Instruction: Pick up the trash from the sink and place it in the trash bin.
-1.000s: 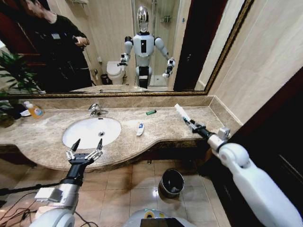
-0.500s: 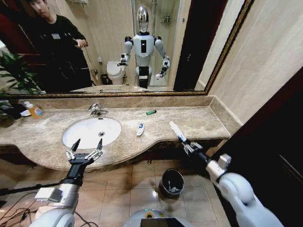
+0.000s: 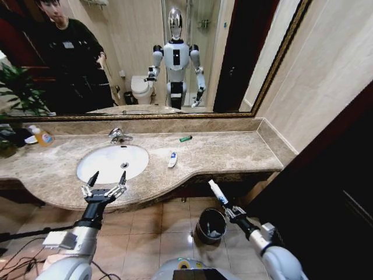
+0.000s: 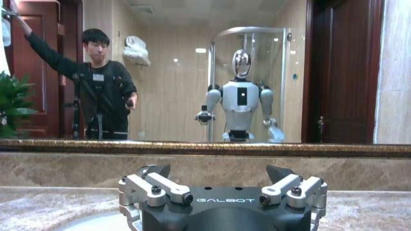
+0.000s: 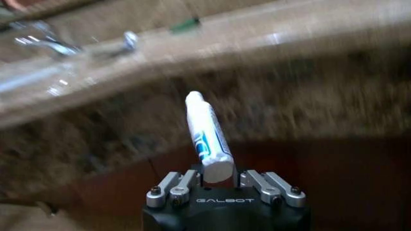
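Observation:
My right gripper point(image 3: 229, 210) is shut on a white-and-blue tube of trash point(image 3: 216, 191), held low in front of the counter, just above the right side of the dark round trash bin point(image 3: 201, 228). The right wrist view shows the tube point(image 5: 209, 137) standing up from the gripper point(image 5: 218, 177). Another white-and-blue tube point(image 3: 172, 158) and a small green stick point(image 3: 185, 139) lie on the marble right of the white sink point(image 3: 108, 164). My left gripper point(image 3: 105, 188) hangs open at the counter's front edge before the sink, and its spread fingers point(image 4: 157, 172) hold nothing.
A chrome faucet point(image 3: 118, 135) stands behind the basin. A yellow-orange bottle point(image 3: 42, 136) and a plant point(image 3: 17, 87) sit at the far left. A large mirror backs the counter. Dark cabinet panels rise on the right, and tiled floor surrounds the bin.
My right arm has swung down from the counter's right end to the floor area by the bin, carrying the tube. The left arm has not moved.

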Robot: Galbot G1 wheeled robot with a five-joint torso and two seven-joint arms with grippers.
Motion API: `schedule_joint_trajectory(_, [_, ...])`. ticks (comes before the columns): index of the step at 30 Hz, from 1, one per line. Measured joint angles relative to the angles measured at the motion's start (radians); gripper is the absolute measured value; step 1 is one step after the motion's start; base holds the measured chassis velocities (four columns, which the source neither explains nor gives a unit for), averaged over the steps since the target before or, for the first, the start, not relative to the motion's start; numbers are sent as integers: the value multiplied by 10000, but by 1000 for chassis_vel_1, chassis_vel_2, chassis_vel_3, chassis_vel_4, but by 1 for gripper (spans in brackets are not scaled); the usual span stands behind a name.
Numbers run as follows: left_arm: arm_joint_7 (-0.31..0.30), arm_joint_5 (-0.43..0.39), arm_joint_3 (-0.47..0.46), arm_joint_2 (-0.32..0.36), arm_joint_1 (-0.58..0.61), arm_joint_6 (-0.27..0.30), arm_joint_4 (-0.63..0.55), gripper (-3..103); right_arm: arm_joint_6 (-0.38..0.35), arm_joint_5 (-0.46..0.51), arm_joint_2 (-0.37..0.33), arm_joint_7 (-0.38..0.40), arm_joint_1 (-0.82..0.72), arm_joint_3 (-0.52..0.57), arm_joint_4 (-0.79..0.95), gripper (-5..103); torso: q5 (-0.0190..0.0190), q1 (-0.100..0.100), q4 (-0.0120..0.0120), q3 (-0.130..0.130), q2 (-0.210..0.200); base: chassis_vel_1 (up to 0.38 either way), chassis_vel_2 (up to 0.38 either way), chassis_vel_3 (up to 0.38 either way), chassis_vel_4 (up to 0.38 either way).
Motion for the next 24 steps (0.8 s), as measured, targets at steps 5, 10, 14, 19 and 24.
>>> schedule_joint_trajectory(5, [1,0,0,0,0,0,-1,100,-83,-273,385,265,873,-166,-1604,27,-2,0,0,0,0,0,0,0,0])
schedule_joint_trajectory(10, [0,0,0,0,0,0,0,100,40,-606,791,530,1575,-225,-3215,27,-1,0,-1,0,0,0,0,0,0])
schedule_joint_trajectory(14, [0,0,0,0,0,0,0,100,188,-715,1027,849,1963,-213,-4217,27,0,0,0,0,0,0,0,0,0])
schedule_joint_trajectory(19, [0,0,0,0,0,0,0,100,205,-551,1210,1307,2284,-226,-4992,27,-2,-1,-1,0,0,0,0,0,0])
schedule_joint_trajectory(24, [0,0,0,0,-1,0,-1,100,-28,557,1501,2827,2539,-587,-5197,27,-3,0,0,0,0,0,0,0,0])
